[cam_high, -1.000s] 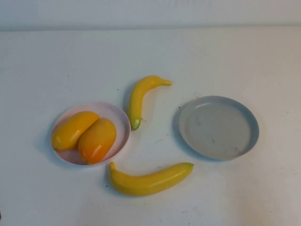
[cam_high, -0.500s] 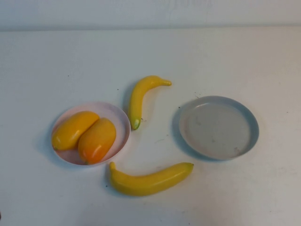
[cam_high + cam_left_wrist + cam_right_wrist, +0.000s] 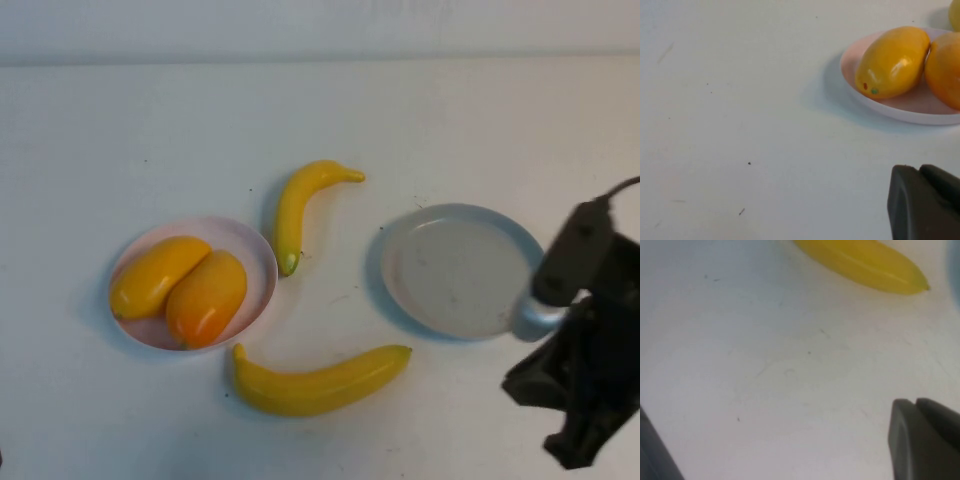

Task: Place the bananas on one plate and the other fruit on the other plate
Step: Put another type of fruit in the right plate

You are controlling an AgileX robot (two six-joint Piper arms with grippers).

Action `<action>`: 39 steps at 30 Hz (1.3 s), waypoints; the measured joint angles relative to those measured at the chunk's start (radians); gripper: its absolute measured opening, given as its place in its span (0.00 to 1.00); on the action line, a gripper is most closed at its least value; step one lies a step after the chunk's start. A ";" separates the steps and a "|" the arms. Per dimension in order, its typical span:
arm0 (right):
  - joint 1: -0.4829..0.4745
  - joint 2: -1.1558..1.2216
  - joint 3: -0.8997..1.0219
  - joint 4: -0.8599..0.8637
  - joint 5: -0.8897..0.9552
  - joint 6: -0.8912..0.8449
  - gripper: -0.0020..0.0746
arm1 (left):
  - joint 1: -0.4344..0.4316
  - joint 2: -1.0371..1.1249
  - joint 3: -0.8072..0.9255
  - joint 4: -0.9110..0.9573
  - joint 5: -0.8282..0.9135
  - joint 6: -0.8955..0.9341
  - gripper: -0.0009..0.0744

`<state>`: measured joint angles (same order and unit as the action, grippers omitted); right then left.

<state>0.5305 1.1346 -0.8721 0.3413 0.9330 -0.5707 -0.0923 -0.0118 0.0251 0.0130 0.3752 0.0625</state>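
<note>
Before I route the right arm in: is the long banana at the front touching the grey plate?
Apart. The high view shows bare table between the long banana and the grey plate. The right hand, shut, is near the table's right front.

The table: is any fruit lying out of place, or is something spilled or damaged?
Nothing spilled or damaged. Both bananas lie on the table, while the grey-blue plate is bare. Both mangoes sit on the pink plate. The right gripper hovers beside the grey-blue plate.

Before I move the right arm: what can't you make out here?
- Right claw: high view, hidden under its own arm at the near right, by the grey plate.
- Left claw: outside the high view, cut by the wrist view's edge.
- Long banana: right wrist view, cut off by the edge.
</note>
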 joint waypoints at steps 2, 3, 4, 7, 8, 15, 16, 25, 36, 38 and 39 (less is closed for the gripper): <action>0.072 0.077 -0.049 -0.016 0.000 -0.004 0.01 | 0.000 0.000 0.000 0.000 0.000 0.000 0.01; 0.109 0.120 -0.078 -0.021 0.000 -0.017 0.01 | 0.000 0.000 0.000 0.000 0.000 0.000 0.01; 0.143 0.154 -0.106 -0.023 0.000 -0.037 0.01 | 0.000 0.000 0.000 0.000 0.000 0.000 0.01; 0.218 0.266 -0.183 -0.030 -0.002 -0.159 0.03 | 0.000 0.000 0.000 0.000 0.000 0.000 0.01; 0.233 0.292 -0.204 -0.030 -0.004 -0.195 0.05 | 0.000 0.000 0.000 0.000 0.000 0.000 0.01; 0.268 0.477 -0.352 -0.034 -0.010 -0.404 0.40 | 0.000 0.000 0.000 0.002 0.000 0.000 0.01; 0.268 0.500 -0.366 -0.035 -0.013 -0.423 0.46 | 0.000 0.000 0.000 0.002 0.000 0.000 0.01; 0.268 0.664 -0.439 -0.106 -0.044 -0.521 0.61 | 0.000 0.000 0.000 0.002 0.000 0.000 0.01; 0.243 0.779 -0.504 -0.156 -0.064 -0.525 0.59 | 0.000 0.000 0.000 0.002 0.000 0.000 0.01; 0.236 0.797 -0.511 -0.159 -0.064 -0.525 0.59 | 0.000 0.000 0.000 0.002 0.000 0.000 0.01; 0.231 0.803 -0.511 -0.159 -0.064 -0.525 0.59 | 0.000 0.000 0.000 0.002 0.000 0.000 0.01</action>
<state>0.7617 1.9378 -1.3829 0.1820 0.8688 -1.0956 -0.0923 -0.0118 0.0251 0.0153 0.3752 0.0625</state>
